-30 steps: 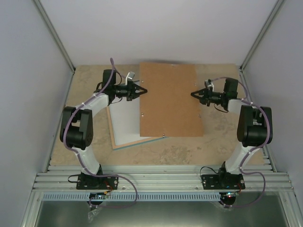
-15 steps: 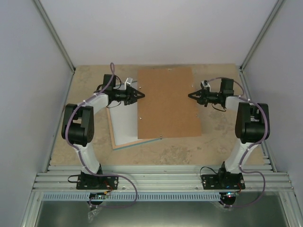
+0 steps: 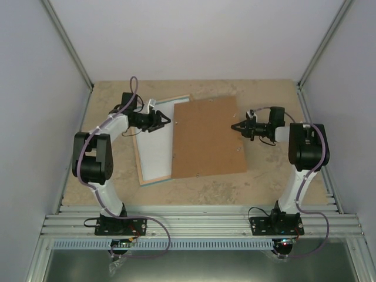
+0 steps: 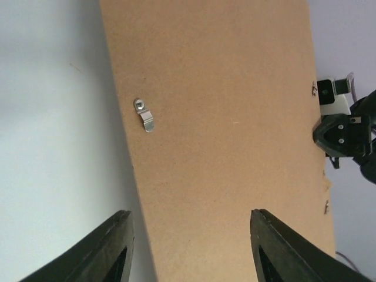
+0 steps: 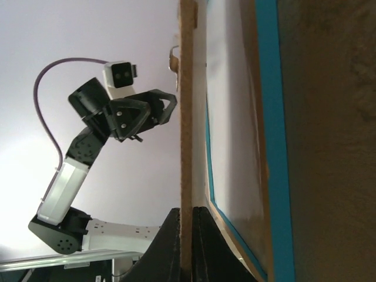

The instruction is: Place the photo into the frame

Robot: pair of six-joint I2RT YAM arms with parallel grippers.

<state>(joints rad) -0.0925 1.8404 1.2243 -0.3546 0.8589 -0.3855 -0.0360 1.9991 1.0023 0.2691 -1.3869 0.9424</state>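
The frame (image 3: 157, 181) lies flat at centre-left, with a turquoise rim and a white surface inside. A brown backing board (image 3: 208, 138) lies slanted over its right part. My right gripper (image 3: 235, 127) is shut on the board's right edge, and in the right wrist view its fingers (image 5: 202, 247) pinch the edge-on board (image 5: 188, 117) next to the turquoise frame (image 5: 270, 117). My left gripper (image 3: 167, 121) is open at the board's left edge, with the board (image 4: 223, 117) beyond its spread fingertips (image 4: 117, 247). The photo is out of view.
A small metal clip (image 4: 144, 114) sits on the board's back. Grey walls close in the sandy tabletop (image 3: 270, 176) on three sides. The aluminium rail (image 3: 200, 223) with both arm bases runs along the near edge.
My left gripper has opened and let go of the board's left edge. The board has tilted and dropped toward the frame. The right gripper keeps its grip.
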